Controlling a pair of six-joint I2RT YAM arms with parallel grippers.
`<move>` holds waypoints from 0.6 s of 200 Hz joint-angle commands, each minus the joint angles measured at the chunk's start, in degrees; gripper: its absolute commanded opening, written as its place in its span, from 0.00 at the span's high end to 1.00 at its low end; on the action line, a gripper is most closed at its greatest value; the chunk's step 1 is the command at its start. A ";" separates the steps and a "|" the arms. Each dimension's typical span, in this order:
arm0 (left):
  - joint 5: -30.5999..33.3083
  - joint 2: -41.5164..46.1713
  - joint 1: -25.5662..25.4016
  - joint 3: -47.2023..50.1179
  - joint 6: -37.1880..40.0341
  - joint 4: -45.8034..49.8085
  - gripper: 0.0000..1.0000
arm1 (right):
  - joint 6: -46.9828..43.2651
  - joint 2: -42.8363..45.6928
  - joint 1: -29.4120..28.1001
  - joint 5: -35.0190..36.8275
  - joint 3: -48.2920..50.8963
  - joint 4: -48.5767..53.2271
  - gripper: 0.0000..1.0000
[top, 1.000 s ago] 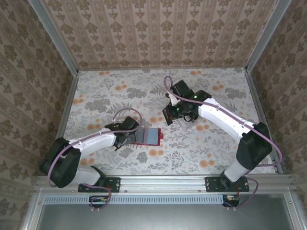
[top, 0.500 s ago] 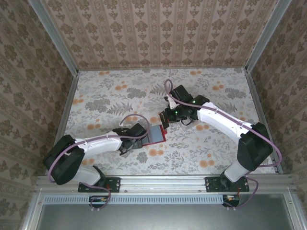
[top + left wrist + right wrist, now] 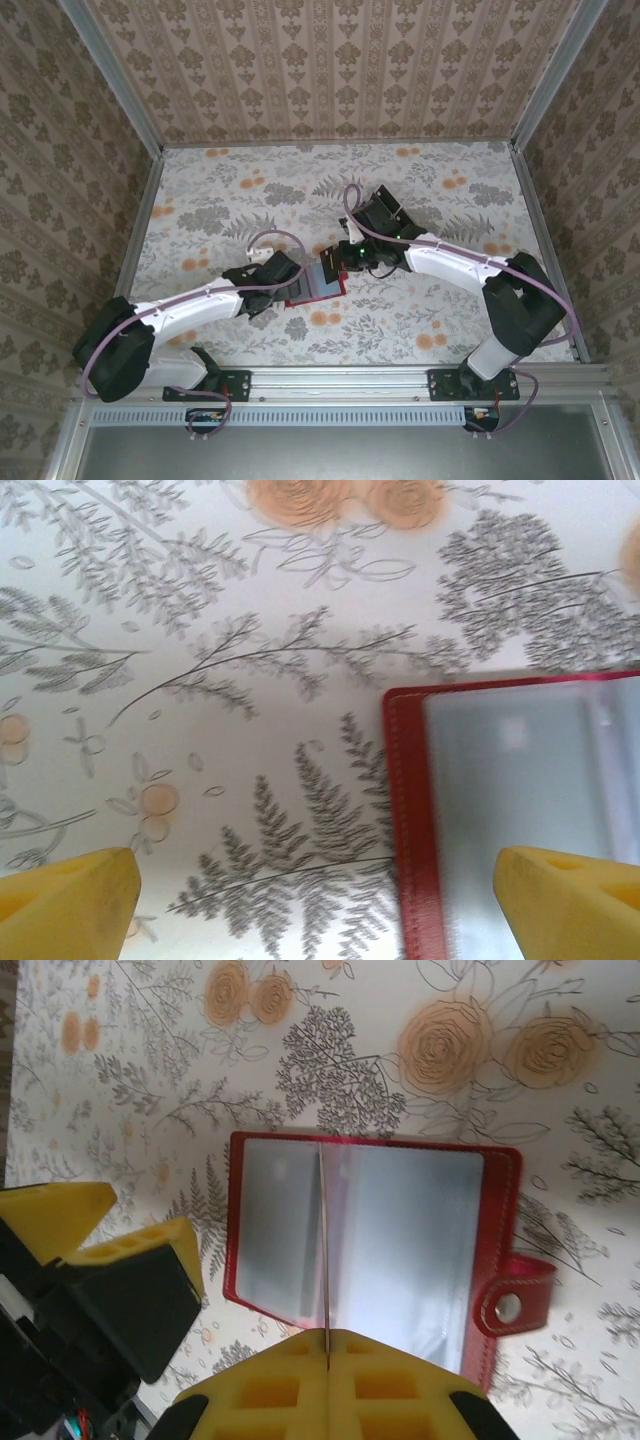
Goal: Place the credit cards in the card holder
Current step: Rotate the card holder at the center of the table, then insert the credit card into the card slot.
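Right wrist: right gripper pinching credit card edge-on over card holder.

The card holder is cut off at right and bottom edges.

Bright even light, soft shadows; glare on card holder; wrist views soft

left claw: jaws wide apart, arm stretched forward | right claw: pinched on credit card, arm reaching inward
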State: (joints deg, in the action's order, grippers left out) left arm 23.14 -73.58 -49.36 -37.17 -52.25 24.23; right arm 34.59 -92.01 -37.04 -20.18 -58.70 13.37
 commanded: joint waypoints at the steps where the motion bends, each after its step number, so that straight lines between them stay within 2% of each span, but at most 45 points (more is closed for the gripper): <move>1: -1.95 -1.19 0.50 -0.88 1.74 -4.90 0.00 | 2.17 -1.43 -0.58 -2.14 1.34 -5.85 1.00; 71: -6.45 -3.94 2.71 6.62 -2.40 -11.95 0.00 | 2.30 -3.44 -0.59 -3.87 4.78 -12.80 1.00; 120: -7.49 -2.47 5.08 9.64 -2.94 -9.85 0.00 | 4.05 -4.92 -0.99 -5.76 6.67 -17.73 1.00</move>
State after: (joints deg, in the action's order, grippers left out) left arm 17.28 -76.25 -45.82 -30.00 -53.63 12.14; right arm 36.95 -95.29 -37.41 -23.64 -53.10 -0.01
